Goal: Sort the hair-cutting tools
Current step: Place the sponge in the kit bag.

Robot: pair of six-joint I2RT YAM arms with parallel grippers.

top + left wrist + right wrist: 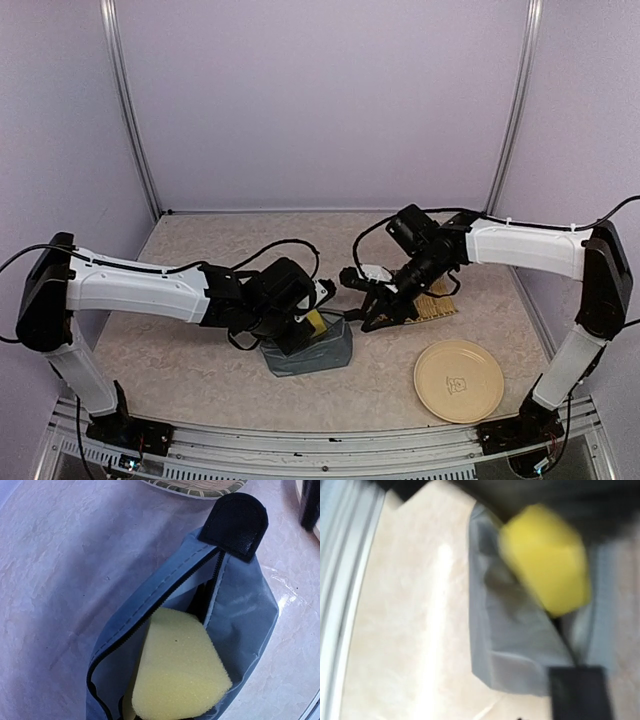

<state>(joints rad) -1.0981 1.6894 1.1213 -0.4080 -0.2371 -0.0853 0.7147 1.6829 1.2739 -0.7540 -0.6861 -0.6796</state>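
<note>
My left gripper (303, 328) is over the open grey-blue zip pouch (312, 350) and is shut on a yellow sponge (316, 322). In the left wrist view the sponge (180, 667) stands half inside the pouch (240, 610), and my fingers are hidden. My right gripper (368, 300) hovers just right of the pouch with its black fingers spread and nothing between them. The blurred right wrist view shows the sponge (545, 560) and the pouch (515, 645). No scissors, comb, clipper or guard can be made out.
A woven mat (440, 300) lies behind the right gripper, partly covered by it; its edge shows in the left wrist view (195, 486). A round yellow plate (459, 381) sits front right. The pouch's black pull tab (235, 525) points toward the mat.
</note>
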